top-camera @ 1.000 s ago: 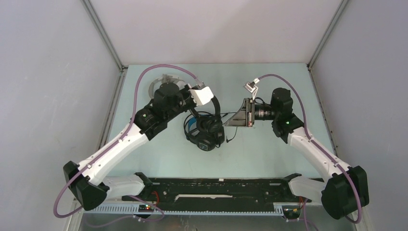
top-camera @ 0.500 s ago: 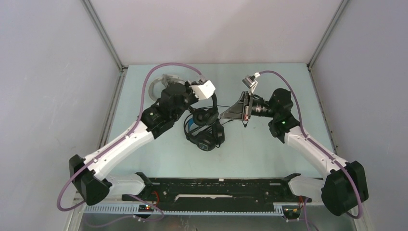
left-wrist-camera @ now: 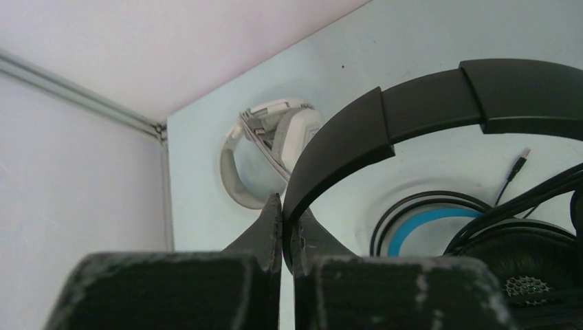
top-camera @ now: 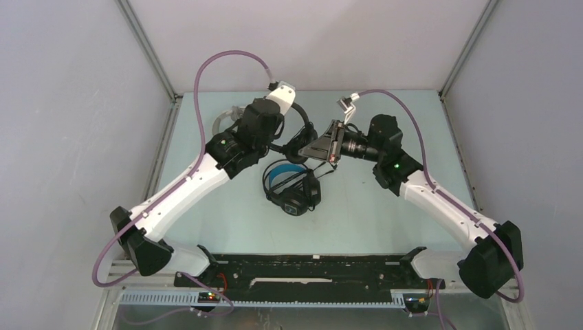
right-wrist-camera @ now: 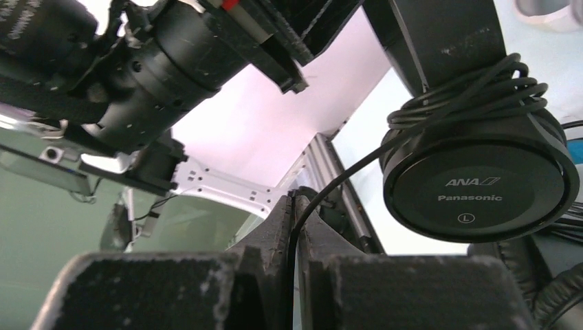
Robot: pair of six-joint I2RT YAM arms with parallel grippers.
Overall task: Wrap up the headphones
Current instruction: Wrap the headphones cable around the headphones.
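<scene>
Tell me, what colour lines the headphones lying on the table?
The lining is blue, clearest in the top view.

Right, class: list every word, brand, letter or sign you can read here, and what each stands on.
"ANA": on the black earcup.
"Panasonic": same earcup, below.
"L" in a circle: same earcup, lowest.
White lettering on the cylinder, top left of the right wrist view: too blurred to read.
Other views: none.

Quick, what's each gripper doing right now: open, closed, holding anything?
The left gripper is closed on the headband of the slim black headphones.
The right gripper is closed on their thin black cable.
</scene>
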